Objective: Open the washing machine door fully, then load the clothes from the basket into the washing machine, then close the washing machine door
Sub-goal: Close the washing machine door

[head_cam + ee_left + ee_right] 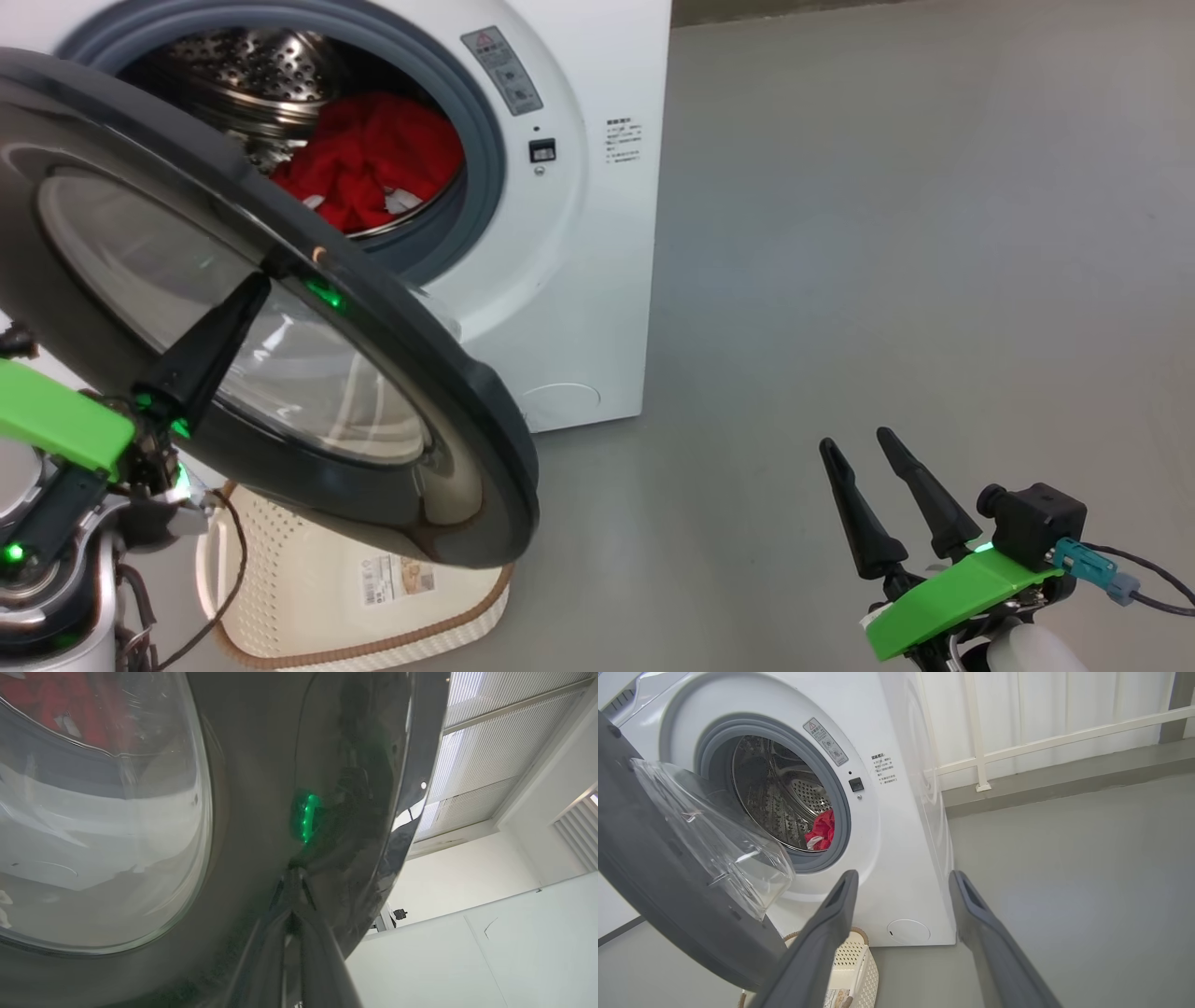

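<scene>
Door-open step looks done. The loading step also looks done, as a judgement: the clothes (373, 159), red jersey with bits of white, lie inside the steel drum (252, 75) of the washing machine (579, 233), low at the front by the grey seal. The basket (308, 579) sits on the floor (887, 233) just in front of the machine, partly under the door. Its label shows, and no cloth is seen in the part that shows; the rest is hidden by the door.

What is left is closing. The washing machine door (467, 420) stands ajar, swung out from the opening at an angle and not latched. The left pincer (257, 285) has its fingers pressed together and is pinching nothing. In the left wrist view its tip touches the glossy black ring on the door's outer face, just beside the glass bowl. This reads as a push to shut, likely at the start or middle of the swing.

The right pincer (854, 439) is spread wide and empty, low at the right over bare floor, well apart from the machine and idle.

The task looks near its last part, with the door swing and latch not yet done.
</scene>
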Available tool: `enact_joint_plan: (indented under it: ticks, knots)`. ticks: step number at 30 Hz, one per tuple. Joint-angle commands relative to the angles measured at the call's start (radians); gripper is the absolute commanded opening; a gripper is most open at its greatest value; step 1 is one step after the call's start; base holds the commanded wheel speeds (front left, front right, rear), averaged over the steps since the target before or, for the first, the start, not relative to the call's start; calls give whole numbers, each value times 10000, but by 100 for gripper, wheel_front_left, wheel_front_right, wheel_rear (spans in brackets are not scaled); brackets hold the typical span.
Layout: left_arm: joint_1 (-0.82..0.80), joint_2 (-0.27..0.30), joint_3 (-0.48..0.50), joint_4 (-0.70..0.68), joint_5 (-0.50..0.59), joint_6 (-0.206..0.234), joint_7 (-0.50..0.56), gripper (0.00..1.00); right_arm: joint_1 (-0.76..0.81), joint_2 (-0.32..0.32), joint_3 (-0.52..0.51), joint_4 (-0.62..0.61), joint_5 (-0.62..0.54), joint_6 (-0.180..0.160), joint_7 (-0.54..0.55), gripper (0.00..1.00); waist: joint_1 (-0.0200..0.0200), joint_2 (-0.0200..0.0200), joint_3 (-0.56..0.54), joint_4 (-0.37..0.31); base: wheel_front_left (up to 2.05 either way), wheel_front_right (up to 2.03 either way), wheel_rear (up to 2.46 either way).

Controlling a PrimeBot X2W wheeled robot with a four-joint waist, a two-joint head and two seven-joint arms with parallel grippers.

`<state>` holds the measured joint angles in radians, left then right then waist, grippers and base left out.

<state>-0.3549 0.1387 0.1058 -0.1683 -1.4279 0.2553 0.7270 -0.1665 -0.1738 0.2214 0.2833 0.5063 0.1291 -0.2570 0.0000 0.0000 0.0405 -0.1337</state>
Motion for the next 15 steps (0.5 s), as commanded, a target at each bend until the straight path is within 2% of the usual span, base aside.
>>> enact_joint_plan:
  ticks: [1, 15]
  knots:
    - [-540, 204, 250, -176, 81, -138, -91, 0, -349, -37, 188, -268, 55, 16, -48, 100, 0, 0, 81, -108, 0, 0, 0]
    - [-1433, -12, 161, 713, 525, -521, -807, 0, -582, 88, 160, -328, -11, 16, -48, 100, 0, 0, 528, -453, 0, 0, 0]
